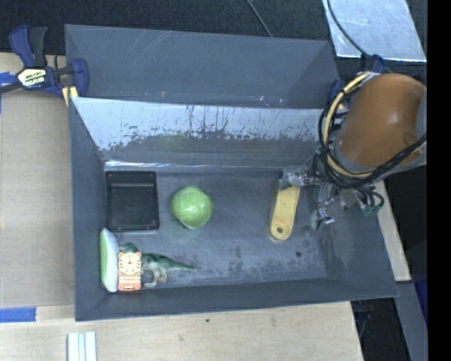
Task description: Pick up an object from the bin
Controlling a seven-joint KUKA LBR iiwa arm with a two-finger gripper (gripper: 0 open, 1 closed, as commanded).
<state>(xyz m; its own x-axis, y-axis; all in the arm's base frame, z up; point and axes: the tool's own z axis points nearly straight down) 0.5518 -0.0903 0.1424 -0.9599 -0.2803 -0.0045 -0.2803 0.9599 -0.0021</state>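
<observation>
Claw [321, 210] beside yellow oblong piece [284, 212], grey bin [210, 74] holding green ball [192, 207], black box [132, 200]

This looks like a robotics lab or test cell, not a home or shop. A grey metal bin [210, 66] with sloped, scuffed walls has a robot arm [379, 122] with an orange cover and looped cables over its right side. In the bin lie unrelated odds and ends: a green ball [192, 207], a black box [132, 200], a yellow plastic piece [283, 213] and a packaged toy [128, 265].
</observation>
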